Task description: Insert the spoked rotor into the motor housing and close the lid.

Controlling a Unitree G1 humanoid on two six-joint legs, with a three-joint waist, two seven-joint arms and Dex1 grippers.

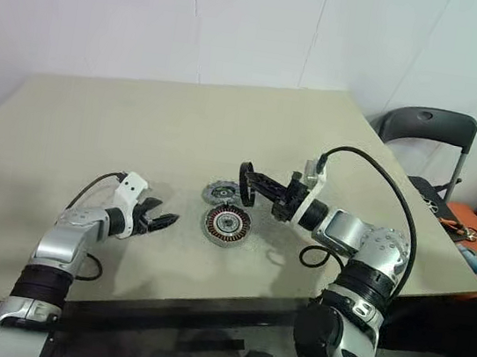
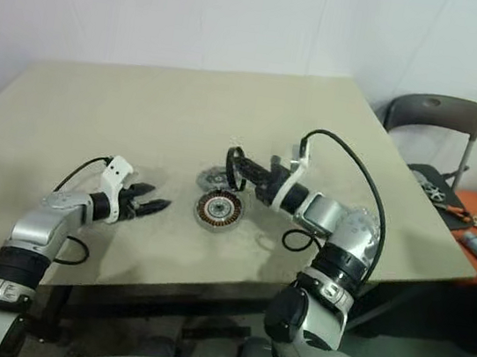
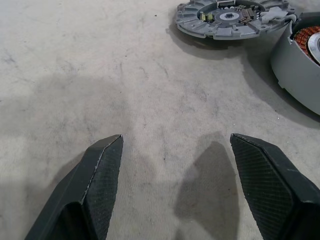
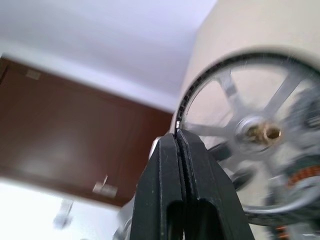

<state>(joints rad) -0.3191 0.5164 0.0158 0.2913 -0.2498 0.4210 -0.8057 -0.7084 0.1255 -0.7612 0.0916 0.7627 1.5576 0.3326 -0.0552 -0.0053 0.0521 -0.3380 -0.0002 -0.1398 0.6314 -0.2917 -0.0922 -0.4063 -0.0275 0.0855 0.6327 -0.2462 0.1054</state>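
Observation:
My right gripper (image 1: 254,184) is shut on the rim of the spoked rotor (image 1: 243,188), a dark-rimmed wheel with silver spokes and a brass hub (image 4: 261,133). It holds the rotor on edge in the air, just above and behind the motor housing (image 1: 227,225). The housing stands on the table with its copper windings facing up. The lid (image 1: 218,193) lies flat just behind the housing, inner side up. My left gripper (image 1: 161,221) hovers low over the table to the housing's left, open and empty. In its wrist view the lid (image 3: 230,17) and housing wall (image 3: 300,65) lie ahead.
The beige table (image 1: 139,129) is bare around the parts. A black cable (image 1: 312,256) from my right arm loops on it near the front edge. A grey chair (image 1: 428,125) and an orange surface with tools (image 1: 470,238) stand off the right side.

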